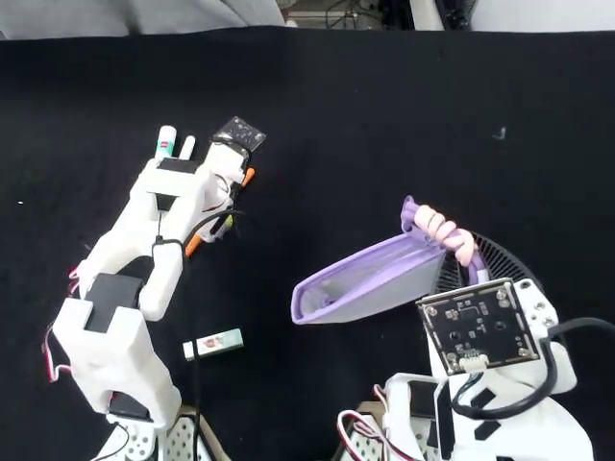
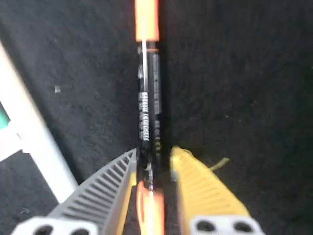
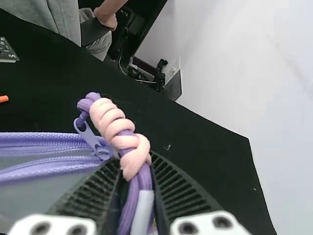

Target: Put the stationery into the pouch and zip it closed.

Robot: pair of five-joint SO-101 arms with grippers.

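Left gripper (image 2: pixel 152 164) is slightly open around the pen (image 2: pixel 148 107), whose long axis runs straight out between its jaws, well apart from the pouch (image 1: pixel 365 279) and off its free open end; right gripper (image 3: pixel 134 178) clamps the pouch's corded end.

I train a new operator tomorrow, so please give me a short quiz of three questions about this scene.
1. True or false: the purple pouch is already zipped closed.
2. What is between the left gripper's open jaws? A) an orange and black pen B) scissors C) a ruler
3. Which part of the pouch does the right gripper hold?
Key: 1 false, its mouth is open; 2 A; 3 the pink and purple braided cord at its zipper end.
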